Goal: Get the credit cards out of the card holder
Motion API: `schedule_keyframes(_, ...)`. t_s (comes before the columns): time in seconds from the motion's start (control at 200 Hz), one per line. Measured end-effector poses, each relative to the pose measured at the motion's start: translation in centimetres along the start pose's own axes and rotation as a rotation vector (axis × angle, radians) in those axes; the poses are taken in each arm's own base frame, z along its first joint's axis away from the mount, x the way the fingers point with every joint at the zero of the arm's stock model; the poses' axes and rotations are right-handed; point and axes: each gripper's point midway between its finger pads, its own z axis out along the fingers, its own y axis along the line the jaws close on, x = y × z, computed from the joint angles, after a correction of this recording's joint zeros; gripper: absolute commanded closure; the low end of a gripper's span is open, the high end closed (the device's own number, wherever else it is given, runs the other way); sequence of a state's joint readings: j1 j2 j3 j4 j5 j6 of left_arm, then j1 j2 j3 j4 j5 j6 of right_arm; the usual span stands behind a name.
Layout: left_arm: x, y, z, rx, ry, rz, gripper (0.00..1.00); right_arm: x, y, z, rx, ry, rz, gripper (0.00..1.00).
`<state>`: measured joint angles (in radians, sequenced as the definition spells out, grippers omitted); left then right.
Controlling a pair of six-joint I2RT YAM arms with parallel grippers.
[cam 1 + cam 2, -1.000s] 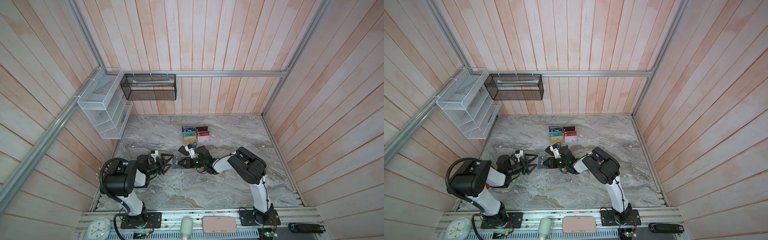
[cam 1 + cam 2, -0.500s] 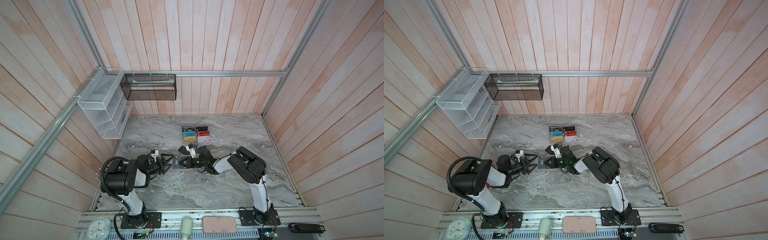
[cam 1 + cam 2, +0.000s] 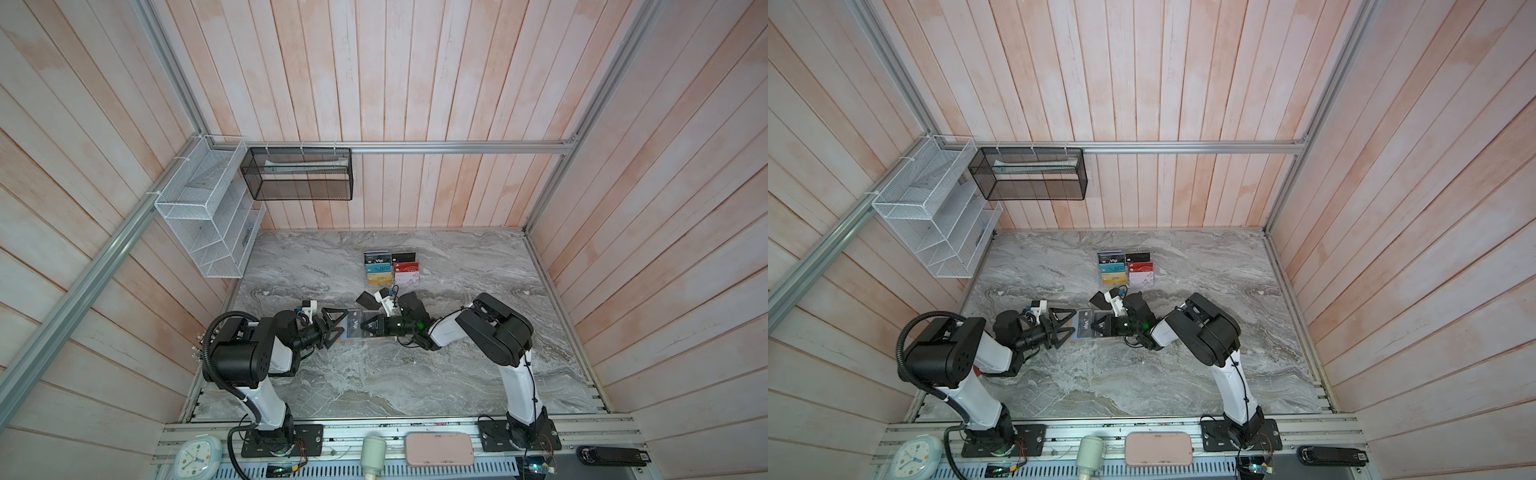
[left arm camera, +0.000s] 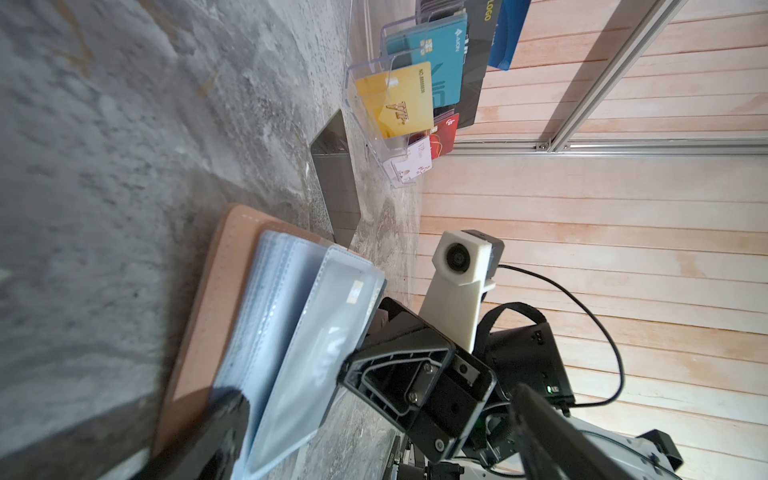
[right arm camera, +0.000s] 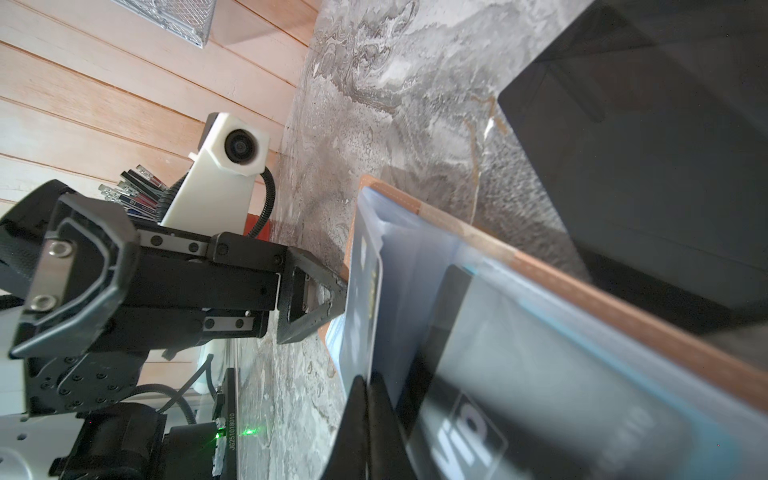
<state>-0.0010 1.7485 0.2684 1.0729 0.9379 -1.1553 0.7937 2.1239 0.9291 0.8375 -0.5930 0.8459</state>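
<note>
The card holder (image 3: pixel 347 336) lies open on the table (image 3: pixel 415 374) at the centre of both top views, with a black Vip card (image 3: pixel 354 327) inside it. The left pincer (image 3: pixel 344 321) stands spread at its left edge. The right pincer (image 3: pixel 365 328) is pressed together at its right side.

Open card holder (image 4: pixel 208 299), Vip card (image 5: pixel 478 415) inside

The left arm (image 3: pixel 266 399) and right arm (image 3: pixel 519 386) pair white tubular links with bulky black joint housings on black base plates. A white camera mount (image 5: pixel 224 174) with a round lens tops the black left tool (image 3: pixel 344 321), which is studded with silver screws (image 5: pixel 58 248). A ribbed black hose (image 3: pixel 899 353) arcs beside the left arm, and a green light (image 3: pixel 420 325) glows at the right wrist.
</note>
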Motion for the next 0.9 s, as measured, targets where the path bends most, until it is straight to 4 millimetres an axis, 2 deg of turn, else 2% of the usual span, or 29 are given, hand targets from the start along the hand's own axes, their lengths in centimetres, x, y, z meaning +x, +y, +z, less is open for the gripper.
schedule_keyframes(0.605, 0.4, -0.4, -0.1, 0.001, 0.003, -0.019, 0.0, -0.1, -0.2, -0.9, -0.008, 0.013, 0.008, 1.0)
schedule_keyframes(0.74, 1.1, -2.6, -0.3, 0.011, 0.022, 0.001, 0.0, -0.1, -0.2, -0.9, -0.008, 0.014, 0.008, 1.0)
schedule_keyframes(0.845, 1.0, -4.6, -0.2, 0.028, 0.022, 0.046, 0.0, -0.2, -0.1, -0.9, -0.012, 0.016, 0.009, 1.0)
schedule_keyframes(0.9, 0.9, -5.0, 0.0, 0.031, 0.024, 0.055, 0.0, -0.2, -0.1, -0.9, -0.014, 0.018, 0.011, 0.99)
